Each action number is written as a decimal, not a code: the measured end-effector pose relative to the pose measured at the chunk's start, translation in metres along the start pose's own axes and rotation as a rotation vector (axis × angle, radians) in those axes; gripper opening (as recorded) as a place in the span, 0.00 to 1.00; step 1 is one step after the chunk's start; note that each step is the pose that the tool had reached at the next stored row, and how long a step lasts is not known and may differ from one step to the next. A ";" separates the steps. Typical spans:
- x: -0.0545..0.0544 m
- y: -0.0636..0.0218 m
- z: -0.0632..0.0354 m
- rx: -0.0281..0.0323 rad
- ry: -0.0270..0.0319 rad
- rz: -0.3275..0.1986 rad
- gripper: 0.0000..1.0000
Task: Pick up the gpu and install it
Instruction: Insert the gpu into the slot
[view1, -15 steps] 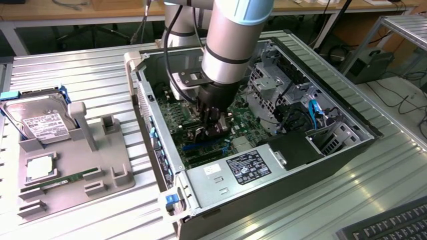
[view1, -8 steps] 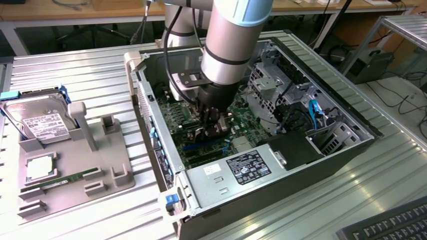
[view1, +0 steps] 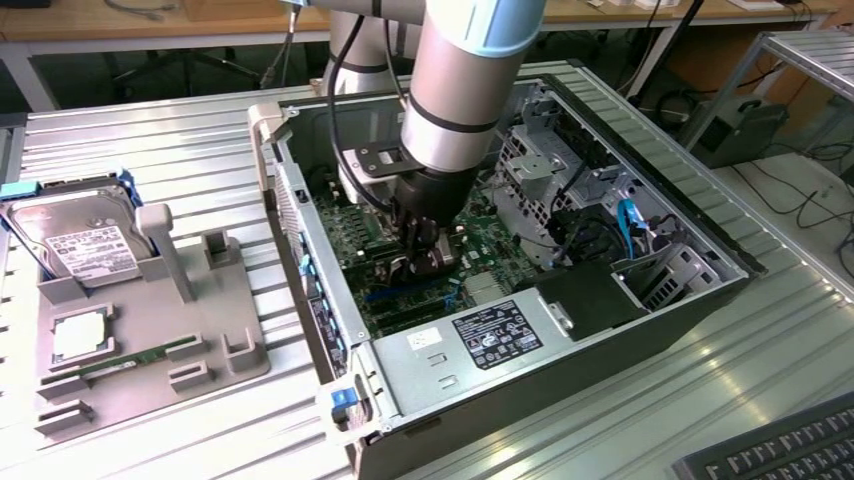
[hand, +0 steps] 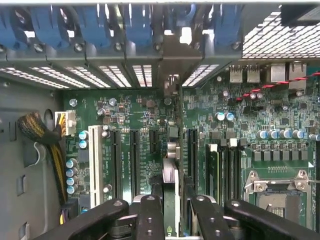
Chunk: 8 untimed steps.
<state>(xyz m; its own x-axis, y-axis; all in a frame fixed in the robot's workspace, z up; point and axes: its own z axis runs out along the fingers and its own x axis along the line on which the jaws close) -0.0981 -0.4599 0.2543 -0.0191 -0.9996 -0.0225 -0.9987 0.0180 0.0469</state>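
Gpu (hand: 170, 200) stands on its thin edge between the two inner fingers (hand: 150, 220) of the gripper (hand: 172, 220), and I see it edge-on in the wrist view. Its long axis runs parallel with the long black slots (hand: 134, 162) of the green motherboard (hand: 240, 105), and its far end with the silver bracket (hand: 171, 85) points to the row of blue clips (hand: 95, 25) at the rear wall of the case. The jaws are closed on the card, one finger on each flat side. The card sits over the board between two slots; if it is fully seated I cannot tell.

In the exterior view, my one arm (view1: 454, 90) reaches down into the open computer case (view1: 694, 300), which lies on its side on the metal worktop (view1: 120, 140). The gripper (view1: 424, 255) is low over the board, near the middle of the case.

At about 9 o'clock from the case stands one grey holder tray (view1: 234, 340). It carries one silver hard drive (view1: 80, 235) with a white label, one square processor chip (view1: 80, 335) and one slim green memory stick (view1: 127, 358). I count more than four long black slots and one white slot (hand: 95, 165) on the board, and one empty processor socket (hand: 277, 192). One silver power supply (view1: 494, 335) with a label sits at the case's near end.
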 end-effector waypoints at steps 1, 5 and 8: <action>0.000 0.0000 0.0000 0.0000 0.0000 0.000 0.26; 0.000 0.0000 0.0005 -0.0001 0.0001 -0.001 0.26; 0.000 0.0003 0.0013 -0.0001 0.0000 -0.001 0.26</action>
<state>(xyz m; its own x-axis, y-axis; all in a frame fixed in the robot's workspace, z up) -0.0985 -0.4599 0.2530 -0.0180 -0.9996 -0.0226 -0.9988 0.0169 0.0469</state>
